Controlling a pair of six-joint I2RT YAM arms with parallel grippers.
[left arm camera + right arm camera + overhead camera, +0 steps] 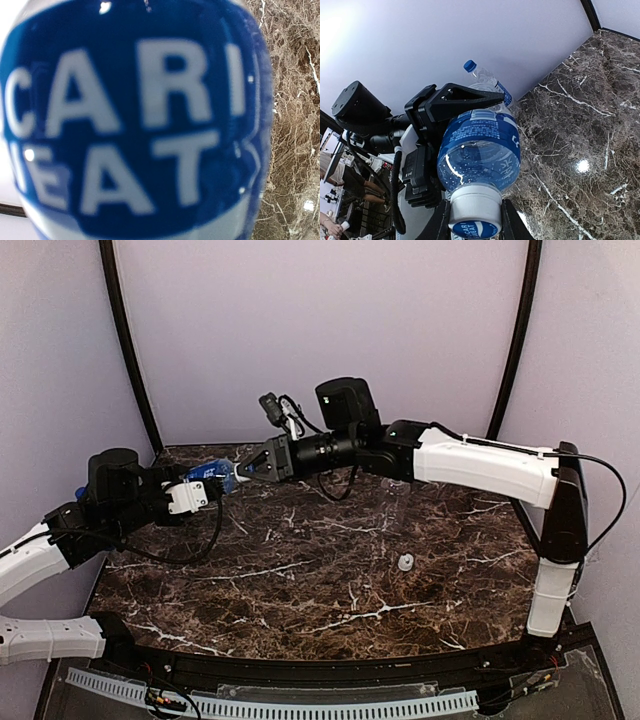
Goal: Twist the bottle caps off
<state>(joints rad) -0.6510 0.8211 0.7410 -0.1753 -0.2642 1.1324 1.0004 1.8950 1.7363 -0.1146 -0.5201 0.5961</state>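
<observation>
A clear bottle with a blue label is held level above the table's far left. My left gripper is shut round its body, and its black fingers show in the right wrist view. The label fills the left wrist view and hides the fingers there. The bottle's white cap points at my right wrist camera. My right gripper is shut on this cap, one finger on each side; it also shows in the top view. A second bottle with a dark blue cap stands behind.
A loose white cap lies on the marble table, right of the middle. A faint clear shape sits under my right arm. Purple walls close the back and sides.
</observation>
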